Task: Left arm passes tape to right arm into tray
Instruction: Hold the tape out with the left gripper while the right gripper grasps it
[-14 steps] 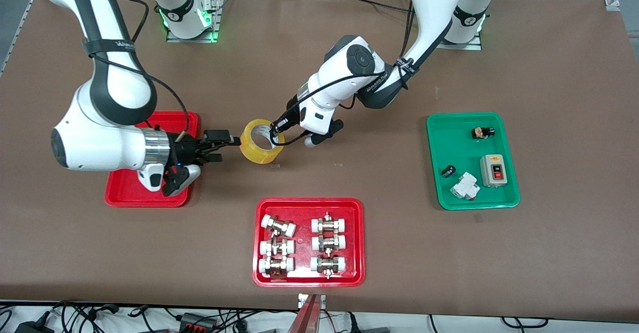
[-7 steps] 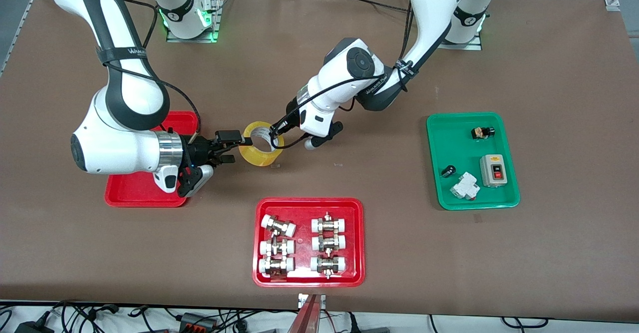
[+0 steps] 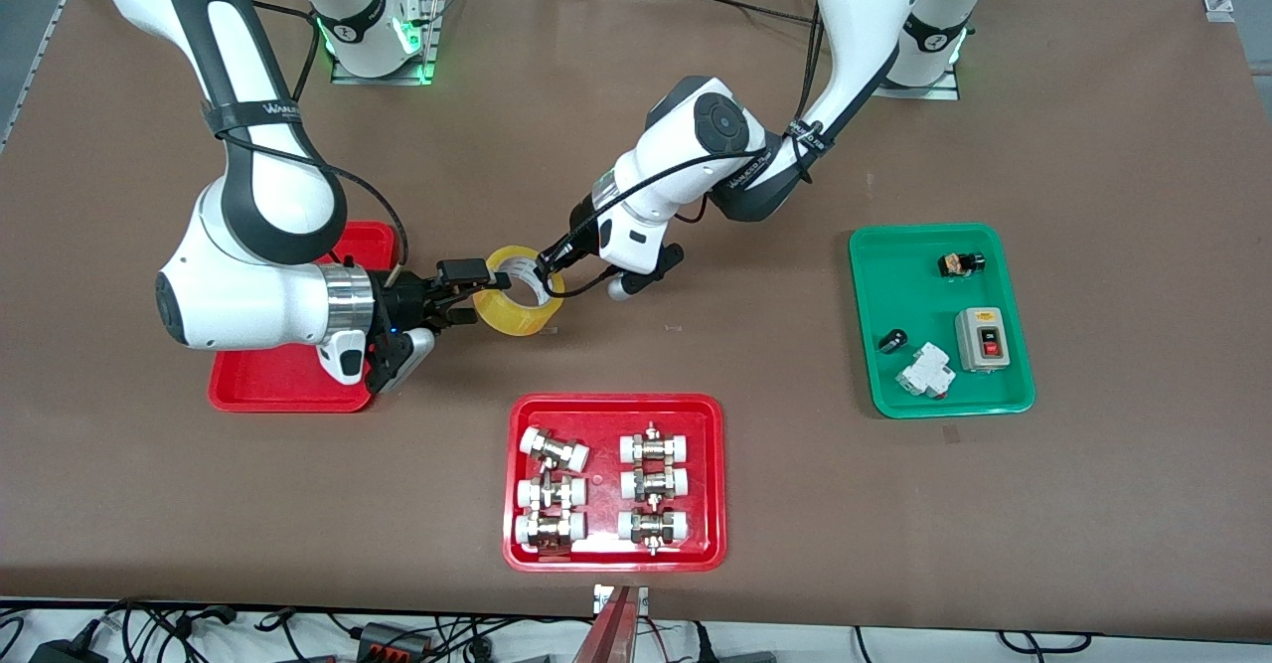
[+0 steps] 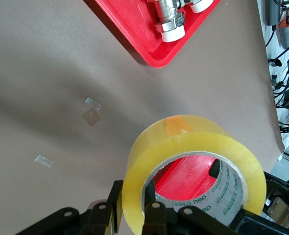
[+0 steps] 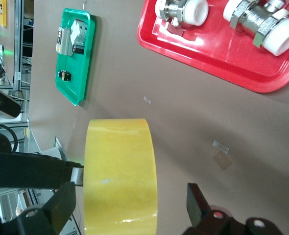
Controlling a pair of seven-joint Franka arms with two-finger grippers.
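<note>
While held aloft, tape (image 3: 518, 290) beside fittings tray (image 3: 614, 481).

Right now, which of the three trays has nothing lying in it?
The red tray under the right arm; the other red tray holds metal fittings, and the green tray holds electrical parts.

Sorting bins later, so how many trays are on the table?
3. The plain red tray under the right arm; the red fittings tray nearest the front camera; the green tray toward the left arm's end.
</note>
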